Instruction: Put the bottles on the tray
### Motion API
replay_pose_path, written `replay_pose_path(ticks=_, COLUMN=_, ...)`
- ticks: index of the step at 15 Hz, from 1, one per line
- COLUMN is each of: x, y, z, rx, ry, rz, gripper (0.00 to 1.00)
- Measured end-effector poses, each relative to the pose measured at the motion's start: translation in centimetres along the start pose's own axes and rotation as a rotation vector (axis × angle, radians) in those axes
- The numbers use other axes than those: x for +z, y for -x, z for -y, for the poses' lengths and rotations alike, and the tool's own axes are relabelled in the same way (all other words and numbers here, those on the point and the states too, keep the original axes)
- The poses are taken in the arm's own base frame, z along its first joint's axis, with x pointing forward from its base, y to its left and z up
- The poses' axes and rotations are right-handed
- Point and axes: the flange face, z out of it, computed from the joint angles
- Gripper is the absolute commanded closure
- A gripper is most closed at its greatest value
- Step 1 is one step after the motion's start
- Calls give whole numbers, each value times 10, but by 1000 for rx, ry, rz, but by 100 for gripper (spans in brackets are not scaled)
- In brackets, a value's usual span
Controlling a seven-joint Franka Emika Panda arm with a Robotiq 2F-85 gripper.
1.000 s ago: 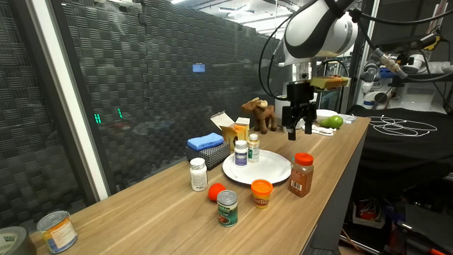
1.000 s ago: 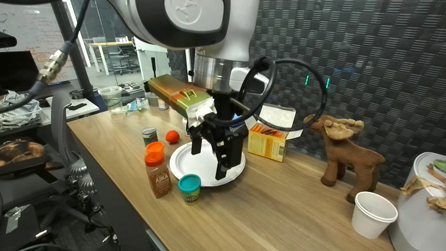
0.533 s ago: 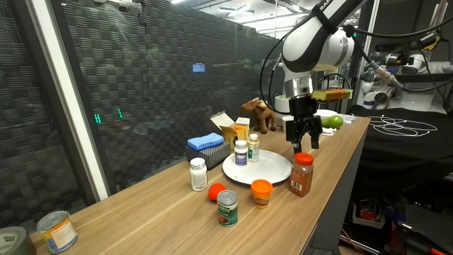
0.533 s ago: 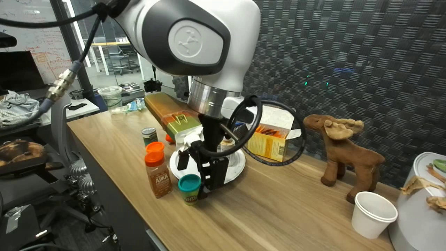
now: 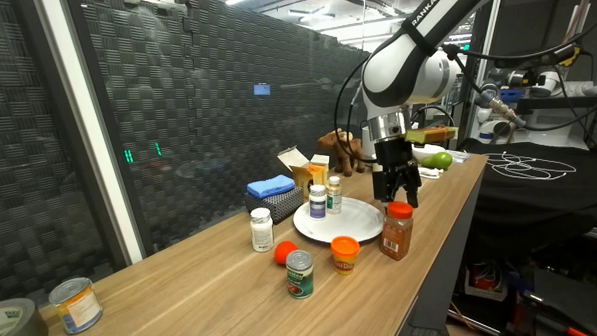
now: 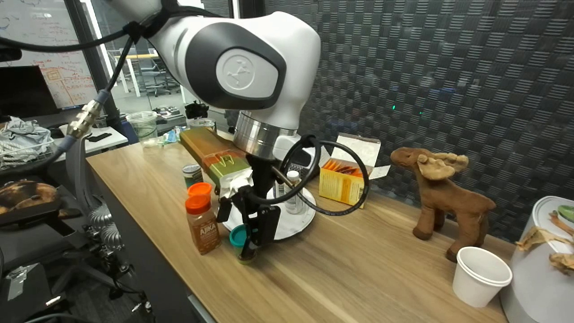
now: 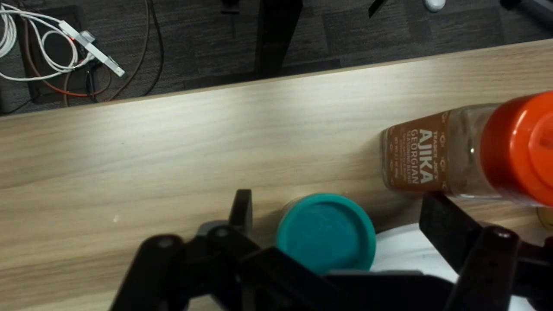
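The gripper has its jaws spread wide around the teal-lidded tub, and in the wrist view a gap shows on both sides of its lid. That tub stands on the wooden table just beside the tray, and the red-lidded jar stands upright near it, also by the tray's rim. In an exterior view the orange-lidded tub is just in front of the tray. Already on the tray, upright and close together toward its left there, are the purple-labelled bottle and, a little behind it, the green-labelled bottle. The white bottle stands off the tray, to its left and apart from the rim. In front of the tray, too, are a red round thing and, farther from the rim, a green can. Behind the tray's left side sit a dark patterned box with a blue cloth on top and a yellow box with raised flaps; a brown plush animal stands farther behind the tray. An orange-and-blue can is well to the tray's left.
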Motion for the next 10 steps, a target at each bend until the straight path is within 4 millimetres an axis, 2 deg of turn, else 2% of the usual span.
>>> replay_pose_path(ticks=8, x=1, y=-2, z=4, rx=-8, ry=3, rz=2, gripper=1)
replay_pose_path(ticks=10, x=3, y=-4, z=5, rx=-10, ry=4, rz=4, gripper=8)
